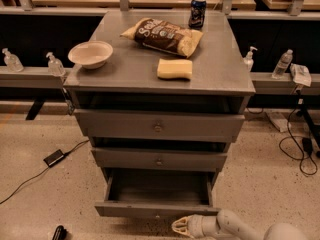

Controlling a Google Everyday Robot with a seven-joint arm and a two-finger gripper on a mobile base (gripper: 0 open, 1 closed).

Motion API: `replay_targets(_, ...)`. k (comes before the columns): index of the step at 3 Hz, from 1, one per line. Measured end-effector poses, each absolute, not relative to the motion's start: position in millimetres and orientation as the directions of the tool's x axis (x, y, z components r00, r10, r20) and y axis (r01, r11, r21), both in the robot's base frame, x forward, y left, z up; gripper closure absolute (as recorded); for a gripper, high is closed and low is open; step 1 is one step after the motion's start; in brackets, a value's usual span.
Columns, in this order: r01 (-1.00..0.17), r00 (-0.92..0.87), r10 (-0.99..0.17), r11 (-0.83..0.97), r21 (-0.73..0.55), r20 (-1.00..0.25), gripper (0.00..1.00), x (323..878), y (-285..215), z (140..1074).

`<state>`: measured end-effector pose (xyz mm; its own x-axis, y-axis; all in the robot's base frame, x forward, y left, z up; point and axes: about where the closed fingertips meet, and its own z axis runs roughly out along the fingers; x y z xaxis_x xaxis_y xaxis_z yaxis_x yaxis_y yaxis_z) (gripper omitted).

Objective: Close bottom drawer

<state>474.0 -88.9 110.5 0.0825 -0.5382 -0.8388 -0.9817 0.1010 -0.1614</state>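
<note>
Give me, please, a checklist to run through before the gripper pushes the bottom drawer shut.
1. Bottom drawer pulled out, ready to be pushed in: ok.
2. Gripper low in front of the drawer front, right of centre: ok.
3. Gripper touching the front: cannot tell.
4. Nothing jutting above the drawer's walls: ok.
5. Middle drawer sits further in, out of the path: ok.
6. Power adapter lies on the floor to the left, apart from the drawer: ok.

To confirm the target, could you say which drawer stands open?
The bottom drawer, lowest and narrowest, is the one pulled out furthest, with its inside showing. The claw sits low, just before its front.
</note>
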Motion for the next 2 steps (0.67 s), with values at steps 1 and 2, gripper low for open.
replay_targets(1,-0.982,0.089,-0.533,0.095,-0.164,-0.842,1.0,480,-81,108)
replay_targets(2,-0.975,0.12,-0.525,0.096,-0.199,-0.843,1.0,503,-73,111)
